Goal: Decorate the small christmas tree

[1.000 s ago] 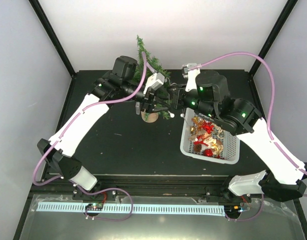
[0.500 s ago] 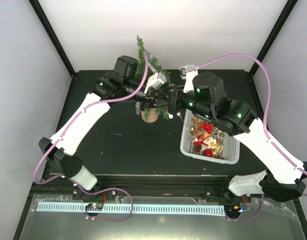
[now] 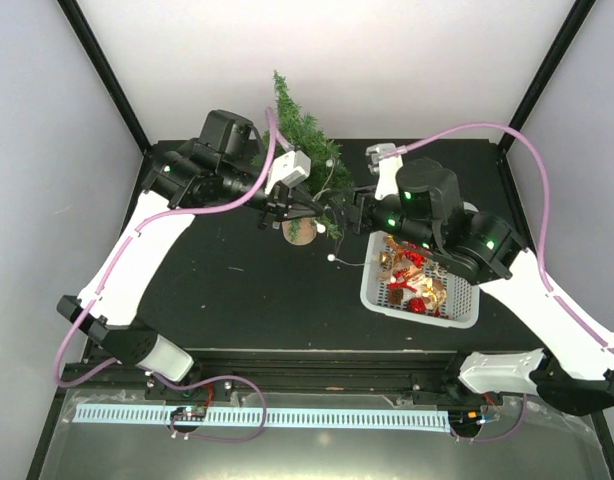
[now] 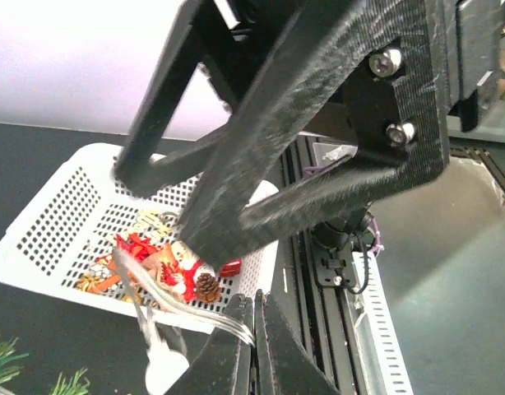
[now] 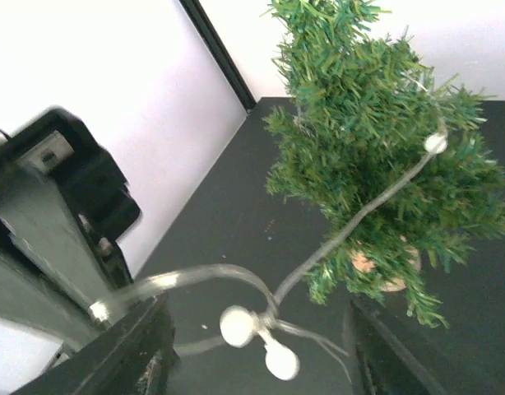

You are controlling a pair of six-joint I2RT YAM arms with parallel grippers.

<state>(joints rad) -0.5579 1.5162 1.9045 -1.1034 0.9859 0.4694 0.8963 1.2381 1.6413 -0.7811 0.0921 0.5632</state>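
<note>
A white perforated basket (image 3: pixel 370 285) sits on the black table (image 3: pixel 237 290), right side.

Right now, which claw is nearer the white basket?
Right. The right claw hangs just off the basket; the left claw, shut on the light string, sits right at the tree.

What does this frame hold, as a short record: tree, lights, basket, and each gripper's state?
tree: small christmas tree, upright in its brown pot, between the two grippers
lights: light string, a clear wire with white bulbs, lying across the front of the tree, with loose bulbs hanging below
basket: white basket, to the right of the tree, holding red and gold ornaments
left gripper: shut on the light string
right gripper: open, facing the tree, with two bulbs between its fingers
</note>
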